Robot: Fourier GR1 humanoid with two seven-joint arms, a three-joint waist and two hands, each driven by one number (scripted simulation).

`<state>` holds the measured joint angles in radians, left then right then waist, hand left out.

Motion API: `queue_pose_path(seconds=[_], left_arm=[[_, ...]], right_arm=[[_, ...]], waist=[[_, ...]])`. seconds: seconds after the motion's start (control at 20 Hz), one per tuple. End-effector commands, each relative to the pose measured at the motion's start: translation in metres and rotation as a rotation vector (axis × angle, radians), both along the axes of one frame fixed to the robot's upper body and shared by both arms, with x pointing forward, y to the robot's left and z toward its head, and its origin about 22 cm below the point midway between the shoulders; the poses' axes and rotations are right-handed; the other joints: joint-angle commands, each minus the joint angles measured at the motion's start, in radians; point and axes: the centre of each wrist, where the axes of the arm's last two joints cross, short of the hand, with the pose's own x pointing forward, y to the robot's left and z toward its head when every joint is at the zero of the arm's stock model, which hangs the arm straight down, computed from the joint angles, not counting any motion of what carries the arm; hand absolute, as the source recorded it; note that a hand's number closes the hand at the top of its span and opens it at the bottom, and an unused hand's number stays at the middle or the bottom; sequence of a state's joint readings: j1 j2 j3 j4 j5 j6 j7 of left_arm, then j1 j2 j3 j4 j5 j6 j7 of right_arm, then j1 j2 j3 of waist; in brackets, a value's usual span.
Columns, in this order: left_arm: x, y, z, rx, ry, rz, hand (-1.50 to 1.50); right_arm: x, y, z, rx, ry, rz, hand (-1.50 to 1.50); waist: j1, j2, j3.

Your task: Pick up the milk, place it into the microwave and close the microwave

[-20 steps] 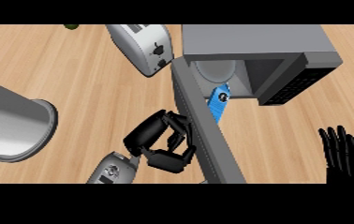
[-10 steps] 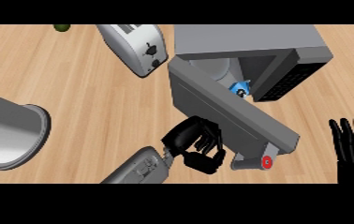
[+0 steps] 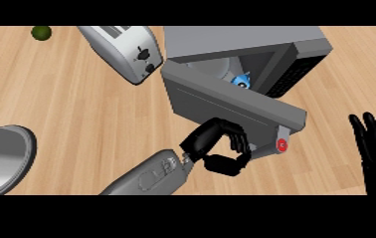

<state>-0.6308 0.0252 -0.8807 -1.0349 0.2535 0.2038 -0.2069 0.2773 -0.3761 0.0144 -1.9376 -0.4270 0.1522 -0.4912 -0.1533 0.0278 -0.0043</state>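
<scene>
Milk (image 3: 241, 79) sits inside the microwave (image 3: 242, 43), a small blue and white shape showing through the gap above the door (image 3: 228, 100), so from where I sit the placing looks done and only the closing is left. My left hand (image 3: 219, 147) is against the outer face of the door near its free end, fingers curled with nothing inside them, half open and pushing, not gripping. My right hand (image 3: 363, 142) rests open at the right edge of the bench, fingers up, well apart from everything.

The door stands partly swung in, with a clear wedge of opening on the side away from the hinge. My worry is the contact point. The hand is low on the door and close to the red button (image 3: 281, 144) on the latch end; if the knuckles slide along the smooth panel they could slip off the end of the door and leave it ajar. A push angled along the bench instead of square to the door might shove the whole microwave toward the far edge without shutting it.

I cannot tell how deep the milk stands. If it sits near the opening, the door could catch it and stop short or tip it over. The toaster (image 3: 121, 53) lies just beside the hinge side, so a shifted microwave could nudge it.
</scene>
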Motion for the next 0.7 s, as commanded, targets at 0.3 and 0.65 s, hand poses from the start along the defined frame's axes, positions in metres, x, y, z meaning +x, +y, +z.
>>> queue_pose_path(seconds=[0.3,0.65], left_arm=[[0.023,-0.025,0.041,-0.144,-0.048,0.043,1.50],[0.036,-0.030,0.054,-0.160,-0.044,0.102,1.50]], right_arm=[[0.010,0.008,0.036,-0.039,-0.076,0.134,-1.50],[0.010,0.007,0.046,-0.030,-0.056,0.174,-1.50]], waist=[[-0.108,0.019,-0.003],[-0.159,0.026,-0.001]])
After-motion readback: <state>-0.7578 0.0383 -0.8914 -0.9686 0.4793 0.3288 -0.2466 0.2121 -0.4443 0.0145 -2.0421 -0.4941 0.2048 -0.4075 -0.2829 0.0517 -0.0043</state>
